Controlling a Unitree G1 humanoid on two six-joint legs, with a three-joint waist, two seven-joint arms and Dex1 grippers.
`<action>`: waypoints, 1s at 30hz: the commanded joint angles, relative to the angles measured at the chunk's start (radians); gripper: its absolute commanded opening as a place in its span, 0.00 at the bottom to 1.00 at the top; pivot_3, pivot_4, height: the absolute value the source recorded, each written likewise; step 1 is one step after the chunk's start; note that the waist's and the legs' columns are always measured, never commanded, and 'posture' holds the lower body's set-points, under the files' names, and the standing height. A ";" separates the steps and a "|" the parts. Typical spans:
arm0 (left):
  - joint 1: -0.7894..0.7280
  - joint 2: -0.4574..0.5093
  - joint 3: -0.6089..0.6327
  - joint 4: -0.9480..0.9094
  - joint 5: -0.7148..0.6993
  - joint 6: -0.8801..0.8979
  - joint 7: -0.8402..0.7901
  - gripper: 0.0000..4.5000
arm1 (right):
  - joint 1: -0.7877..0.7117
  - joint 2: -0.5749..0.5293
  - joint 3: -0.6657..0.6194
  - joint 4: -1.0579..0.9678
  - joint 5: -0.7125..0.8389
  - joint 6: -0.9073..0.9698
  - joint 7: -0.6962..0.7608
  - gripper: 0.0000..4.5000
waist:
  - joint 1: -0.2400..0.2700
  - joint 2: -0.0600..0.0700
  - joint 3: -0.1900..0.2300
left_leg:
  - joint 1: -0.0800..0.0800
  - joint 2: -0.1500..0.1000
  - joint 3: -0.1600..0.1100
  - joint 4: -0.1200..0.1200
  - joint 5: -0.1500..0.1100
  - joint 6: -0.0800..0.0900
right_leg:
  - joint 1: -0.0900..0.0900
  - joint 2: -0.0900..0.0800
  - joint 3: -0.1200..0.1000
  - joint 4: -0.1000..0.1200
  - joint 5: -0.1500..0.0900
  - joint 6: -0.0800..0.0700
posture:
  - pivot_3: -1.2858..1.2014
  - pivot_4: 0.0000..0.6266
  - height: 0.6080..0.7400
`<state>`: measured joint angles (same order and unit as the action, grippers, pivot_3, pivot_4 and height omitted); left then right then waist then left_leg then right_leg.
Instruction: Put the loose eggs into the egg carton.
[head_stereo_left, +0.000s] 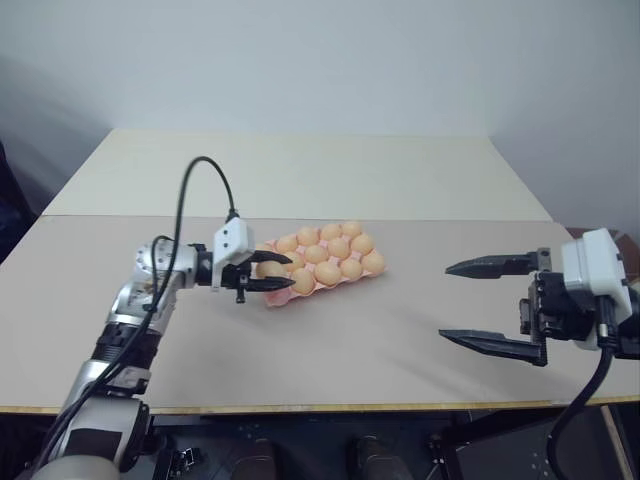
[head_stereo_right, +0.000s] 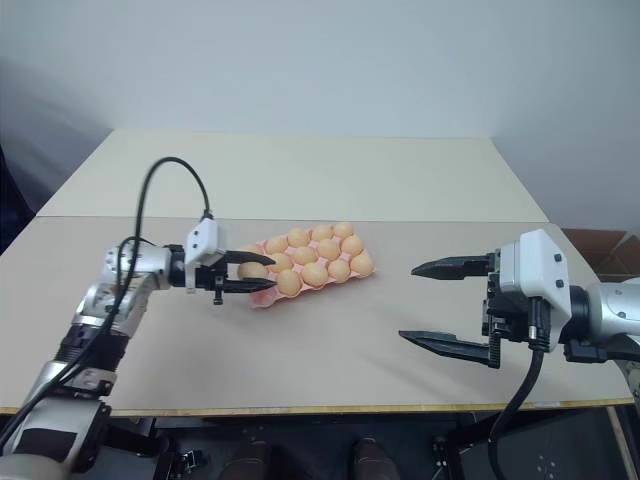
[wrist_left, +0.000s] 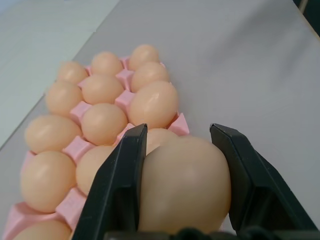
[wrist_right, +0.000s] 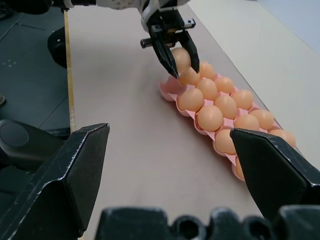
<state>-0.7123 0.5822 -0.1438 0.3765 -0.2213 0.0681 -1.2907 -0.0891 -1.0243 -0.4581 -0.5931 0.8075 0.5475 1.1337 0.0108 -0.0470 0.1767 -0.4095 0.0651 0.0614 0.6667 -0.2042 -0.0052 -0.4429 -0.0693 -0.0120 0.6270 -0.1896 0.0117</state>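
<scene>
On the pale worktop (head_stereo_left: 330, 330), near its middle, the egg carton (head_stereo_left: 320, 258) is lying flat, pink, with its cups nearly all occupied by tan-orange eggs (head_stereo_left: 328, 272). At the carton's end nearest the robot's left side, the left gripper (head_stereo_left: 270, 271) is holding one loose egg (wrist_left: 182, 190), its two black fingers (wrist_left: 117, 192) pinching the egg from either side. That egg is sitting just above the carton's end cups; whether it is touching the carton cannot be told from these views. A black cable (head_stereo_left: 190, 210) is arching up from the left wrist. Well apart from the carton, toward the worktop's right side, the right gripper (head_stereo_left: 490, 305) is hovering with its fingers (head_stereo_left: 495, 266) spread wide, pointing toward the carton and gripping nothing.
</scene>
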 joint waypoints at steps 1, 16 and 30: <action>-0.044 0.001 -0.011 0.032 0.042 -0.041 0.007 0.67 | 0.003 -0.001 -0.043 -0.026 0.008 -0.021 -0.008 1.00 | 0.000 0.000 0.000 | 0.000 0.000 0.000 0.000 0.000 0.000 | 0.000 0.000 0.000 0.000 0.000 0.000 | 0.52 0.24 1.00; 0.171 0.292 0.332 -0.276 -0.225 0.205 -0.046 1.00 | -0.076 0.016 0.057 0.073 -0.037 -0.059 -0.017 1.00 | -0.025 0.000 0.000 | 0.002 0.001 0.000 0.000 0.000 0.000 | 0.000 0.000 0.000 0.000 0.000 0.000 | 0.52 0.24 1.00; 0.800 0.360 0.896 -0.807 -0.463 0.543 0.126 1.00 | -0.235 0.086 0.225 0.292 -0.148 -0.114 0.008 1.00 | 0.000 0.001 0.000 | 0.003 0.000 0.003 -0.002 -0.001 -0.001 | -0.002 -0.005 -0.001 -0.001 -0.004 -0.007 | 0.52 0.24 1.00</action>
<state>0.0805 0.9440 0.7011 -0.3728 -0.6513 0.5923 -1.1924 -0.3062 -0.9367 -0.2225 -0.3073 0.6690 0.4598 1.1370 0.0106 -0.0464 0.1770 -0.4070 0.0651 0.0643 0.6641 -0.2051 -0.0064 -0.4445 -0.0743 -0.0134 0.6261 -0.1939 0.0051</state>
